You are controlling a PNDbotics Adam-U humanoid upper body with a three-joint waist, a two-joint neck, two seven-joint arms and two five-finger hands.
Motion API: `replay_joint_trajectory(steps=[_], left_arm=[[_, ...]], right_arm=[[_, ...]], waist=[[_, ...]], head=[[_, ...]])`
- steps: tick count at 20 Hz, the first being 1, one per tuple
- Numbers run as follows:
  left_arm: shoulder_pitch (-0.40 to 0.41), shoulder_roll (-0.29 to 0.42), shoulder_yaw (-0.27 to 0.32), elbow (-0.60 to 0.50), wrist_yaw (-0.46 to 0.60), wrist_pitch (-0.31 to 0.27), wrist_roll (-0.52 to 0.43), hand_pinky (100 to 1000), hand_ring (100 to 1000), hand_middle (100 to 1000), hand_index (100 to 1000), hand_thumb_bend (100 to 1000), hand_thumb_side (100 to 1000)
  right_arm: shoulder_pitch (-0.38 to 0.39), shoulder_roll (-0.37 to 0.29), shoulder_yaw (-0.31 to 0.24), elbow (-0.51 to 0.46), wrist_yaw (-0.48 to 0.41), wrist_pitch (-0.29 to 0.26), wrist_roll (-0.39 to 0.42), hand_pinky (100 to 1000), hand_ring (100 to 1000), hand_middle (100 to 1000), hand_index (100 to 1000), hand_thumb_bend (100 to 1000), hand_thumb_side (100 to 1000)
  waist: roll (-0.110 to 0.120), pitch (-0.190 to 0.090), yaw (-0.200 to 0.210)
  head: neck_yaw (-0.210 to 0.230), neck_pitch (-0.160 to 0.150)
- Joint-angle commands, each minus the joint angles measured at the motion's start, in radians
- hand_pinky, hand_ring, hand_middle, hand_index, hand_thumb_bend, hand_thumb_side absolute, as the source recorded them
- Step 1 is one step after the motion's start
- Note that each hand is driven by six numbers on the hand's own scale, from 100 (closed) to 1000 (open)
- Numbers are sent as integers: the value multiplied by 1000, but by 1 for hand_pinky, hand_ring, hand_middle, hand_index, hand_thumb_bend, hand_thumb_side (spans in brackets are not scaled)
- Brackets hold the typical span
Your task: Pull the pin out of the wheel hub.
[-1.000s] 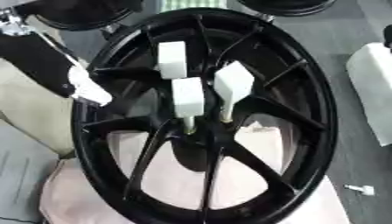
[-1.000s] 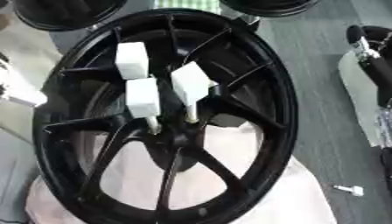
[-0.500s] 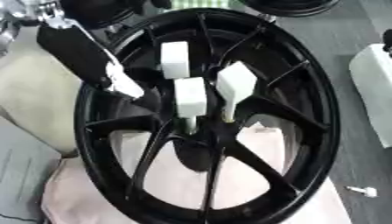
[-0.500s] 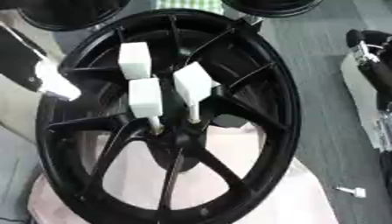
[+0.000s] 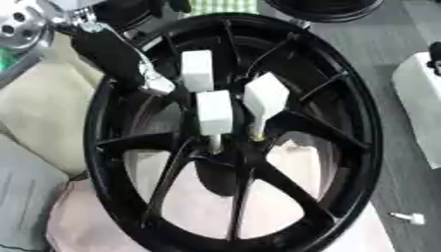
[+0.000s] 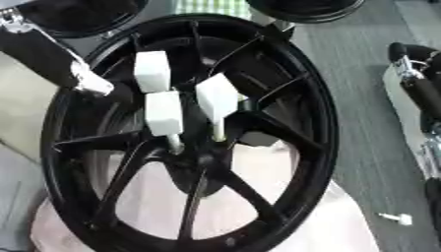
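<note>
Across the middle of the view lies a big black wheel hub [image 5: 327, 147], spokes fanning out from its centre, resting on pale pinkish cloth [image 5: 78, 221] with a cream cushion [image 5: 43, 108] at its left. Three white pins stand in the centre: the upper pin [image 5: 197, 70], the middle pin [image 5: 214, 113] just below it, and the right pin [image 5: 265, 97], tilted, its thin stem going down into the hub. From the upper left the left hand [image 5: 151, 82] comes in over the rim, a black arm ending in a pale tip just beside the upper pin; I cannot tell how its fingers are set, or whether it touches the pin. At the right edge part of the right arm [image 6: 422, 93] shows, dark and well apart from the hub. A small white piece [image 6: 394, 217] lies on the grey floor [image 5: 405, 44] at lower right.
</note>
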Motion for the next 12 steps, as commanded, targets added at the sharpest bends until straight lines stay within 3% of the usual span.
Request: replay_joint_trajectory(steps=[1, 12], left_arm=[[-15, -6, 9, 33, -30, -28, 20, 743, 703, 716, 786, 772, 377], [-20, -57, 8, 124, -67, -75, 39, 719, 635, 664, 761, 778, 368]], right_arm=[[-7, -14, -1, -13, 4, 0, 3, 862, 739, 666, 729, 451, 546], [-2, -5, 3, -14, 5, 2, 7, 864, 741, 667, 729, 445, 550]], waist=[[-5, -16, -2], [-10, -11, -9]], head=[[5, -14], [13, -9]])
